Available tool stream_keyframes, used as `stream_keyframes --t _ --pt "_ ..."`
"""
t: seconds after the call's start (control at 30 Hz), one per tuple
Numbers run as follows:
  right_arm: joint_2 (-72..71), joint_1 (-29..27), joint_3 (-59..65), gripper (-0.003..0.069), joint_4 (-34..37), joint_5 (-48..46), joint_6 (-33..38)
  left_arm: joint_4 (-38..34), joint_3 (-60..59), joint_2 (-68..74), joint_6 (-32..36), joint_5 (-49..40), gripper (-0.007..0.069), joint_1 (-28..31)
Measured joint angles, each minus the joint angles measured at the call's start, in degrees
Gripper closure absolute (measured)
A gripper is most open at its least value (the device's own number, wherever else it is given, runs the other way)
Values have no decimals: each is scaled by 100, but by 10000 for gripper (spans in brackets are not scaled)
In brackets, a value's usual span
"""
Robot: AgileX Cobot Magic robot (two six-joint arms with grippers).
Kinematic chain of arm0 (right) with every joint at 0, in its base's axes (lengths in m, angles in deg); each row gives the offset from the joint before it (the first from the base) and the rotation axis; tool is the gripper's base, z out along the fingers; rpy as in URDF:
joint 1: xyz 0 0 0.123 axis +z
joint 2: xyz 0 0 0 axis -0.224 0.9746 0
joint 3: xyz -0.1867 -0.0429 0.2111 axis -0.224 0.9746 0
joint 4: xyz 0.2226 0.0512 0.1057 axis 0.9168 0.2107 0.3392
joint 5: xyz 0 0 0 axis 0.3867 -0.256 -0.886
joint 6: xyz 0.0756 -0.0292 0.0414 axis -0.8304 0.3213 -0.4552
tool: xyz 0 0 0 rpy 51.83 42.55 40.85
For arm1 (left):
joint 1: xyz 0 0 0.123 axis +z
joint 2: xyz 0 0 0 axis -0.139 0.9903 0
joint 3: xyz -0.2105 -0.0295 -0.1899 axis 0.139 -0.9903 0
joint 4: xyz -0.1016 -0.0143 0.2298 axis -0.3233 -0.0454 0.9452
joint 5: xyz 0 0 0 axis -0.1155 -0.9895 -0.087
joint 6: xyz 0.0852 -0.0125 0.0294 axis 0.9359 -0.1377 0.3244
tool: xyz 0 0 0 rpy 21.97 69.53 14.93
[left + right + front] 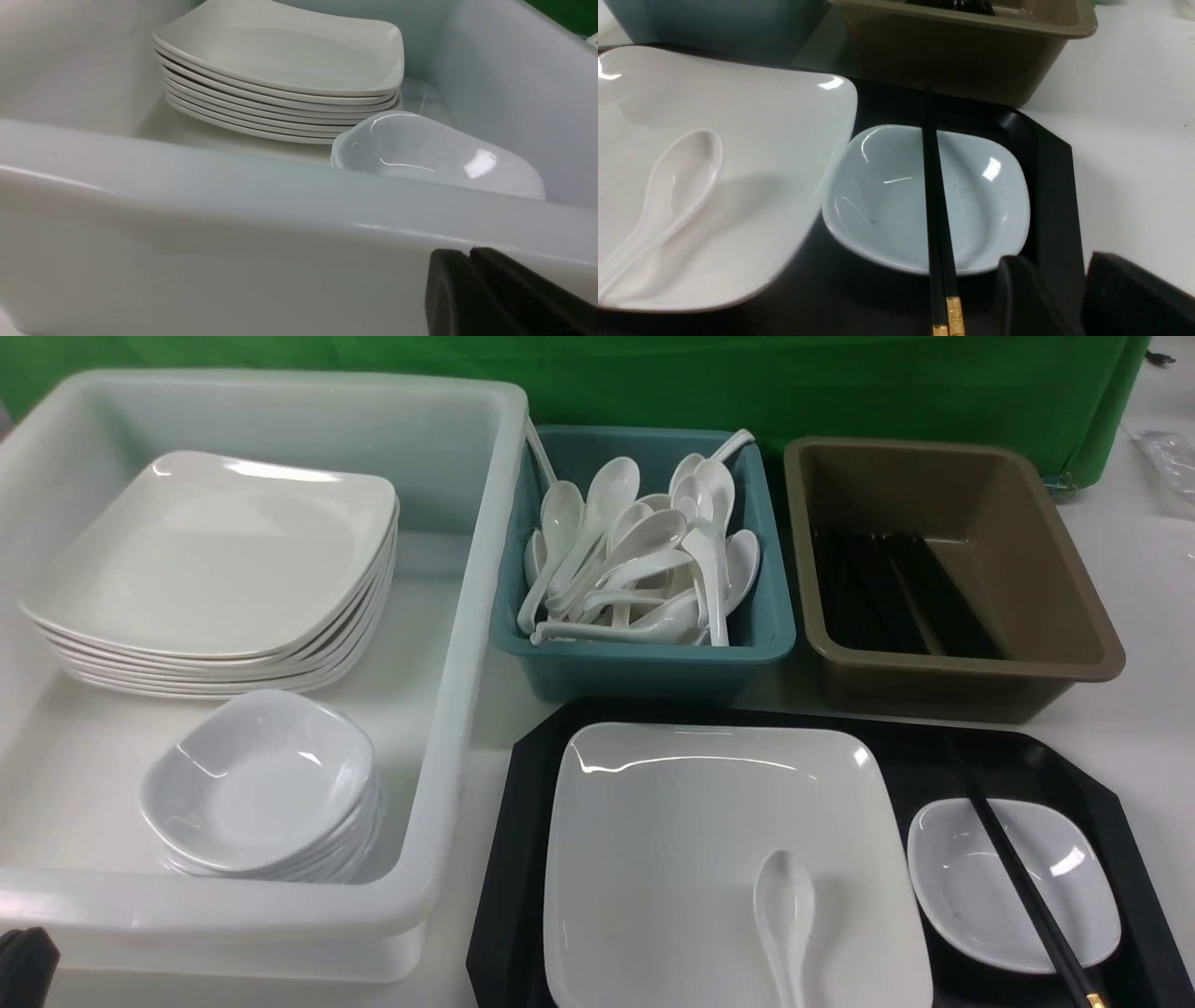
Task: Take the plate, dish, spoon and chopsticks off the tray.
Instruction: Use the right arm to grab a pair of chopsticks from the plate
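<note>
The black tray (1027, 756) lies at the front right. On it is the large white plate (691, 831), with the white spoon (784, 905) lying on the plate's near part. The small white dish (971, 896) sits to the right of the plate, and the black chopsticks (1019, 873) lie across it, gold caps toward me. My right gripper (1057, 261) is open and empty, raised well above the table beside the dish (882, 196) and near the chopsticks' (931, 186) gold ends. My left gripper (469, 254) is shut and empty, outside the white bin's near wall.
A large white bin (467, 616) at left holds a stack of plates (215, 560) and a stack of dishes (261, 784). A teal bin (644, 663) holds several spoons. A brown bin (980, 681) holds black chopsticks. Both stand just behind the tray.
</note>
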Motion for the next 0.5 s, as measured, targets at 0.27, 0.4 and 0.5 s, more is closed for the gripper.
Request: stream_keyframes --t 0.27,0.4,0.5 --pt "0 0 0 417 0 0 0 -822 0 0 -415 671 607 0" --pt "0 0 0 417 0 0 0 -2094 0 0 -961 1399 607 0" --pt "0 0 0 417 0 0 0 -2472 0 0 -1313 1897 607 0"
